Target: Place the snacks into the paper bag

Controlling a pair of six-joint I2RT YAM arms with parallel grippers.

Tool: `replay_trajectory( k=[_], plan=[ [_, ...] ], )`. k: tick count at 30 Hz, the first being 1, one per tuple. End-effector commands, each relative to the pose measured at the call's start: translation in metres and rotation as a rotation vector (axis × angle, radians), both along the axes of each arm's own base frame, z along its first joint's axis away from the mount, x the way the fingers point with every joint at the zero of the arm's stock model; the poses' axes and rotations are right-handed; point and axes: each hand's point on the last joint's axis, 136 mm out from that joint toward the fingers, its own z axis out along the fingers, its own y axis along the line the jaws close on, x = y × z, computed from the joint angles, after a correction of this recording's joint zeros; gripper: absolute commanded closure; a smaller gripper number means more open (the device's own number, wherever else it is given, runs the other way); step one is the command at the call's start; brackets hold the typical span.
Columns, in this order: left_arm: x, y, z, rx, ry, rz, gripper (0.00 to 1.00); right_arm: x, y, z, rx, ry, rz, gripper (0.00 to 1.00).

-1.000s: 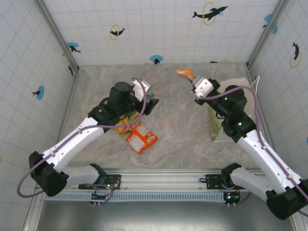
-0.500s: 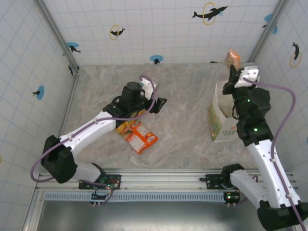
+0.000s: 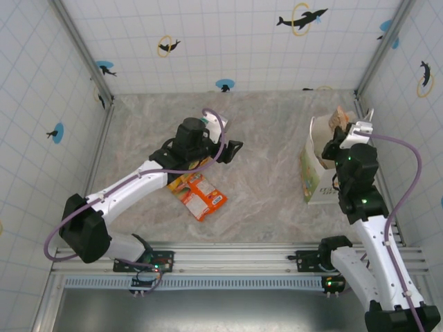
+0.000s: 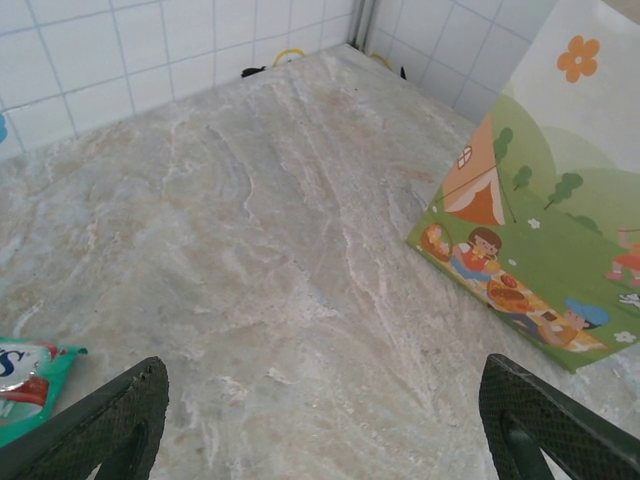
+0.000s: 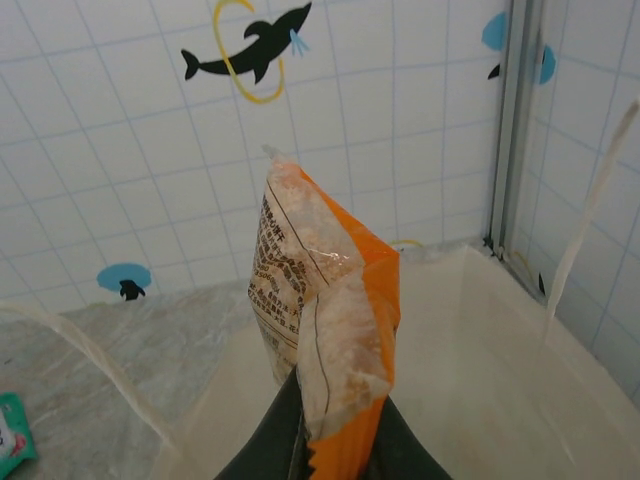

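Note:
An orange snack packet (image 5: pixel 325 330) stands upright between the fingers of my right gripper (image 5: pixel 335 445), which is shut on it. Seen from above, that gripper (image 3: pixel 344 131) holds the packet (image 3: pixel 337 116) over the open mouth of the paper bag (image 3: pixel 317 169), which stands at the right of the table. The bag's printed side (image 4: pixel 545 200) also faces the left wrist camera. My left gripper (image 3: pixel 225 149) hangs open above bare marble, its fingers (image 4: pixel 110 420) wide apart. Orange and yellow packets (image 3: pixel 201 195) lie under the left arm. A teal packet (image 4: pixel 30 375) lies at the left edge.
Tiled walls with dolphin stickers (image 3: pixel 302 17) enclose the marble table (image 3: pixel 263 173). The bag's thin handles (image 5: pixel 590 210) rise beside the held packet. The teal packet's corner (image 5: pixel 12 440) lies on the marble outside the bag.
My right gripper has swung from the table's middle back to the right with the orange packet and lowered it over the bag's mouth. The left arm has shifted slightly right.

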Motion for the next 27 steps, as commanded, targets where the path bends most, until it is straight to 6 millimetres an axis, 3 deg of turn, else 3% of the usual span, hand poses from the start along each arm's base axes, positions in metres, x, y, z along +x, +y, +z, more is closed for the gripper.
replay_trajectory(
  k=[1, 3, 6, 12, 18, 23, 27],
  plan=[
    [-0.006, -0.006, 0.004, -0.034, 0.023, -0.029, 0.17, -0.004, 0.001, 0.006, 0.031, -0.015, 0.011, 0.8],
    [-0.007, -0.006, 0.003, -0.038, 0.031, -0.031, 0.17, -0.004, 0.001, 0.006, 0.024, -0.004, 0.017, 0.7],
    [-0.006, -0.006, 0.005, -0.038, 0.035, -0.029, 0.16, -0.005, 0.001, 0.01, 0.015, -0.003, 0.016, 0.64],
    [-0.004, -0.008, 0.006, -0.031, 0.058, -0.027, 0.16, -0.008, 0.004, 0.022, 0.016, -0.026, 0.038, 0.63],
    [0.001, -0.002, 0.006, -0.017, 0.15, 0.01, 0.16, -0.012, 0.032, 0.05, 0.072, -0.063, 0.2, 0.63],
    [0.009, 0.019, 0.001, -0.003, 0.277, 0.1, 0.17, -0.012, 0.064, 0.076, 0.149, -0.07, 0.371, 0.64],
    [0.018, 0.053, -0.008, -0.069, 0.43, 0.223, 0.18, -0.007, 0.089, 0.093, 0.204, -0.09, 0.492, 0.64]
  ],
)
